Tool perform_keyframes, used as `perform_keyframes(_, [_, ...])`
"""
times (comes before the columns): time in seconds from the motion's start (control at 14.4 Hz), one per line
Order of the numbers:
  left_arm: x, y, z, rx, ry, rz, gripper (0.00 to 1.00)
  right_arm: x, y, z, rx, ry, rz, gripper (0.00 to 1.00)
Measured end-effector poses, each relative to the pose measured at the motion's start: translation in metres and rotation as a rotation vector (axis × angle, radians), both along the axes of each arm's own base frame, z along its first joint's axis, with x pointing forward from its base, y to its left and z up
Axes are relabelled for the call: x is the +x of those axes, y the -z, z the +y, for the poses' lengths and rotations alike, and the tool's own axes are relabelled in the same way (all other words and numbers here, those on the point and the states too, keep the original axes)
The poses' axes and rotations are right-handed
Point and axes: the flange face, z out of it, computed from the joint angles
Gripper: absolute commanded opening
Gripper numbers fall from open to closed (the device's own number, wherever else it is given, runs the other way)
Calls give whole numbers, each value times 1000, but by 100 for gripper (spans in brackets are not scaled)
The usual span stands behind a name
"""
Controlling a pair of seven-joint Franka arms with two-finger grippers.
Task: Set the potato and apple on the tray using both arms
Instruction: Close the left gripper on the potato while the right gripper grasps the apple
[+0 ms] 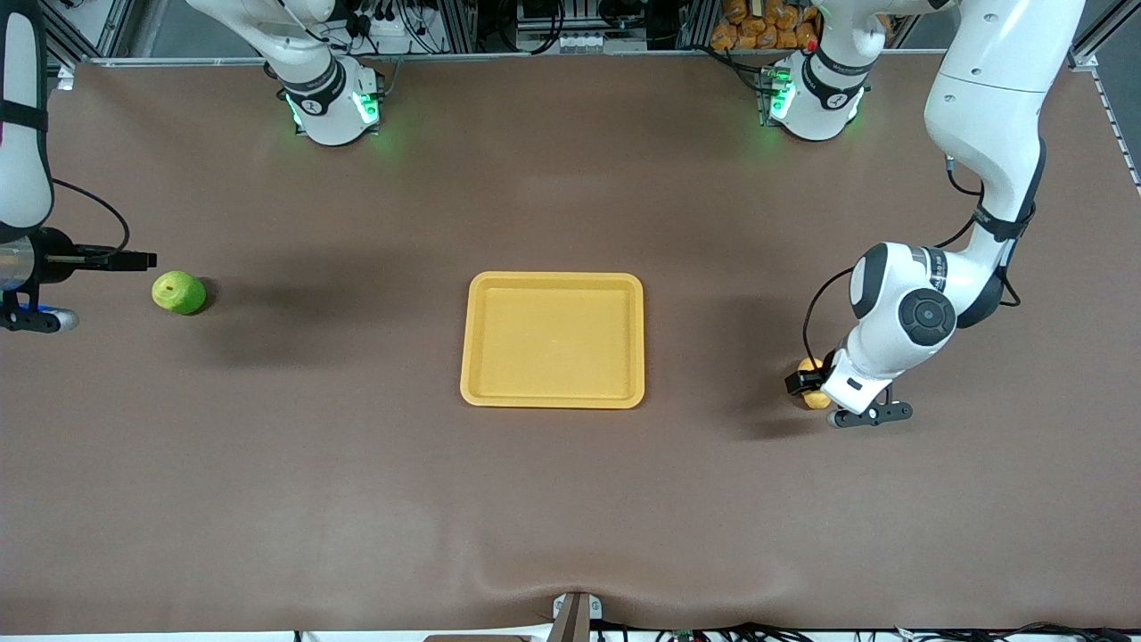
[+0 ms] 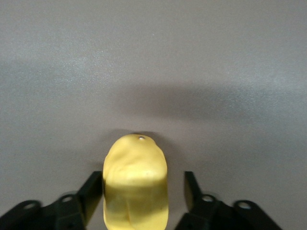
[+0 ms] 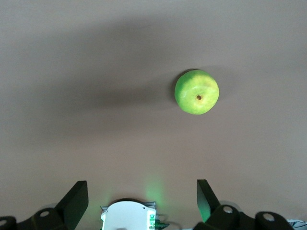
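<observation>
The yellow-orange potato [image 1: 816, 398] lies on the brown table toward the left arm's end, level with the nearer edge of the tray [image 1: 553, 397]. My left gripper [image 1: 807, 382] is down at it, open, with a finger on each side; in the left wrist view the potato [image 2: 135, 182] sits between the fingers [image 2: 91, 191], one close against it and the other apart. The green apple [image 1: 178, 292] lies toward the right arm's end and also shows in the right wrist view [image 3: 196, 92]. My right gripper [image 1: 138, 259] hangs open and empty above the table beside the apple [image 3: 142, 184].
The tray is empty at the table's middle. The arm bases [image 1: 332, 107] [image 1: 816, 102] stand along the edge farthest from the front camera. A pile of orange items [image 1: 767, 22] lies off the table. A small bracket [image 1: 575, 615] sits at the nearest edge.
</observation>
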Motion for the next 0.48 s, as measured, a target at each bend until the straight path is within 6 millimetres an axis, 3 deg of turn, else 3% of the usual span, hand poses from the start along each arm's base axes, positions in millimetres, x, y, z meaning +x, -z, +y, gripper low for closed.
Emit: perform_keyframes(0.48, [3, -3, 2, -1, -3, -7, 0, -17, 49, -49, -4, 2, -50, 100])
